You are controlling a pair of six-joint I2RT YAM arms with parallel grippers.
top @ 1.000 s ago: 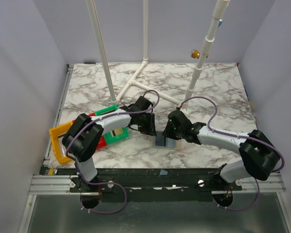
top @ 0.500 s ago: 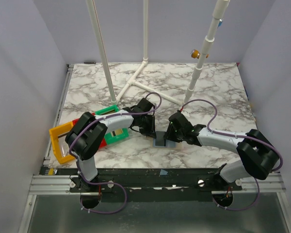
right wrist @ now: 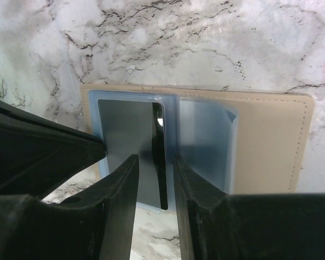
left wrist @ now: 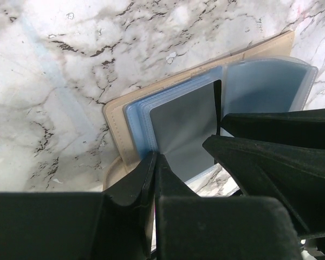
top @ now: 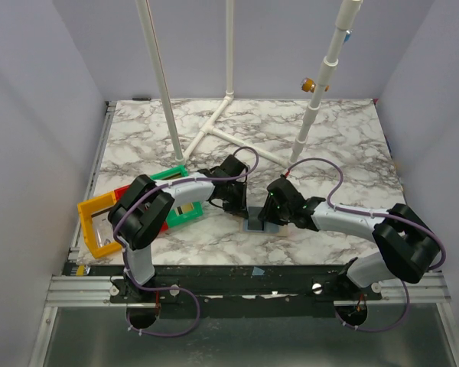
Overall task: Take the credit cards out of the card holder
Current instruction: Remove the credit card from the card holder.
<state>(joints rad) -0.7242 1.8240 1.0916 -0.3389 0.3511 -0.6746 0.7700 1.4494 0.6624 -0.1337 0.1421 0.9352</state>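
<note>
Currently we are logging the card holder [top: 258,222]: it is lying open and flat on the tabletop [top: 329,145], directly beneath both claws, its long axis crossing the right claw [right wrist: 154,157]. That claw's fingers are partly open, straddling the clear sleeve [right wrist: 206,141] edge beside a dark-looking credit card [left wrist: 187,127]; whether they are gripping, we cannot tell. The left claw [left wrist: 180,149] is standing shut opposite, pinching nothing visible.

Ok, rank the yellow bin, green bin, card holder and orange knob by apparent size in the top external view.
1. yellow bin, largest
2. green bin, partly hidden, so its place against the yellow one is unsure
3. card holder
4. orange knob, smallest; it sits high on a pole
</note>
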